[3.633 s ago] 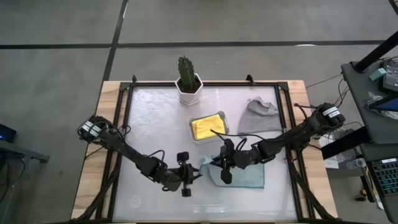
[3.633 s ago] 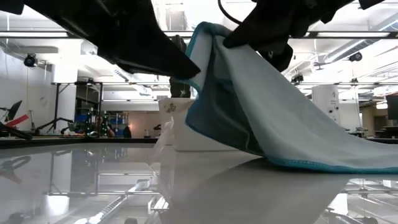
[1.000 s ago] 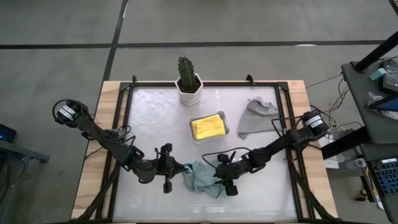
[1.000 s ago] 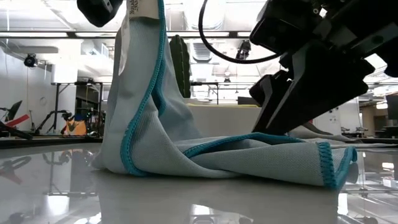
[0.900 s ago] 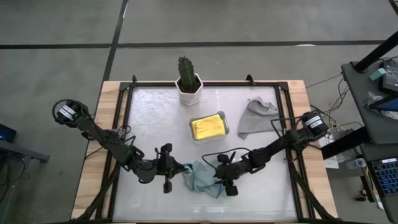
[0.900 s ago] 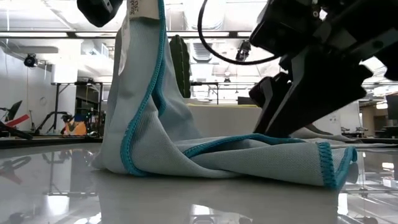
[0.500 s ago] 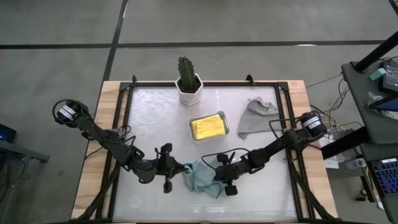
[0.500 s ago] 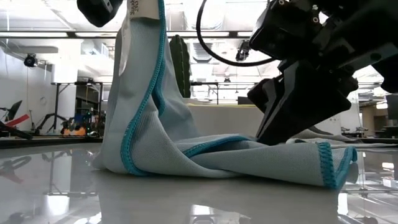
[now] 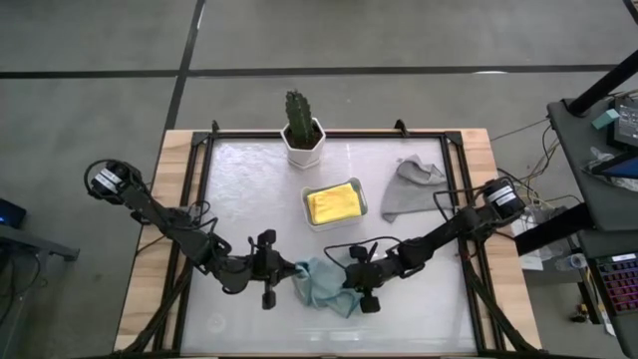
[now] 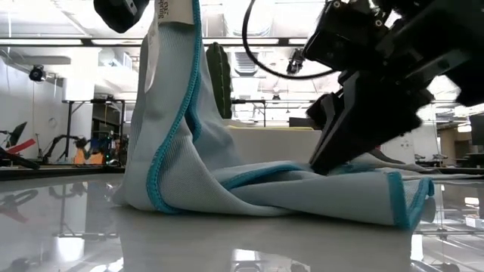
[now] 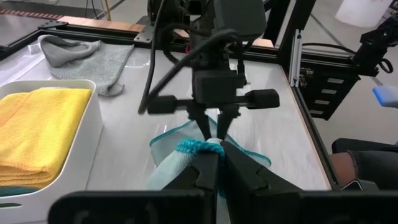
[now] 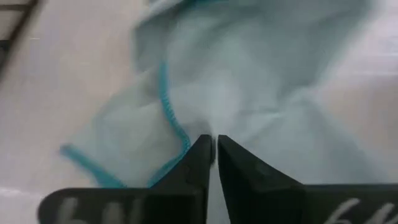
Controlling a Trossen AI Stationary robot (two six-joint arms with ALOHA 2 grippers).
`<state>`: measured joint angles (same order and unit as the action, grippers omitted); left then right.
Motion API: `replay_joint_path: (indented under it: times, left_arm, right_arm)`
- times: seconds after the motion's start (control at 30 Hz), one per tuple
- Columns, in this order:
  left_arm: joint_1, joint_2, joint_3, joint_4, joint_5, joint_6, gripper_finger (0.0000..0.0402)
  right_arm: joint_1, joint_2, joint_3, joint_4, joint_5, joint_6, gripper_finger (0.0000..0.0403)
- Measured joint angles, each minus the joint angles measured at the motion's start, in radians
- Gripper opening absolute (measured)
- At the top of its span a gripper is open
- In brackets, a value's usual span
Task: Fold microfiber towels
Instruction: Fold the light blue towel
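A pale teal microfiber towel (image 9: 319, 284) with a darker teal hem lies bunched near the table's front middle. Its left part is drawn up off the table (image 10: 170, 91). My left gripper (image 9: 282, 271) is shut on that raised end, just left of the towel. My right gripper (image 9: 346, 284) comes in from the right and is just opening over the towel's low part (image 10: 333, 177). A yellow towel (image 9: 334, 202) lies folded in a white tray (image 9: 307, 211). A grey towel (image 9: 411, 187) lies crumpled at the far right. My left gripper pinches the towel's hemmed end (image 11: 196, 147) between its two fingers, coming nearly level from the table's left. The cloth hangs down from the hold (image 10: 162, 113), and its lower part lies on the table. My right gripper is just opening over the towel's upper layer beside a hemmed edge (image 12: 186, 140), slanting down from the table's right. One layer between its fingers, several or none, I cannot tell. That part of the towel (image 10: 355, 174) lies on the rest of the cloth on the table.
A potted cactus (image 9: 302, 130) stands at the far middle. A black frame (image 9: 454, 199) runs along the table's sides. Bare table top lies to the left (image 9: 239, 199) and along the front edge.
My right gripper has come down over the towel's low part, tipping as it came, and is just opening. My left gripper has moved up with the raised end. The towel has shifted.
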<state>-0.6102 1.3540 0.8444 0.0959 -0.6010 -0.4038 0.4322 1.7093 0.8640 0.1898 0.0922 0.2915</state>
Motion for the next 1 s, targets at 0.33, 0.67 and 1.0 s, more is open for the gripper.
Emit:
replay_joint_path:
  times: [0.33, 0.67, 1.0]
  left_arm:
    - [0.0, 0.0, -0.001, -0.01, -0.006, 0.005, 0.0]
    - [0.0, 0.0, -0.001, -0.001, -0.008, 0.024, 0.0]
    - [0.0, 0.0, -0.001, -0.001, -0.009, 0.025, 0.0]
  right_arm:
    - [0.004, -0.118, 0.106, -0.401, 0.376, 0.079, 0.0039]
    - [0.033, -0.121, 0.157, -0.394, 0.17, 0.049, 0.0081]
    - [0.059, -0.11, 0.141, -0.393, 0.17, 0.062, 0.0168]
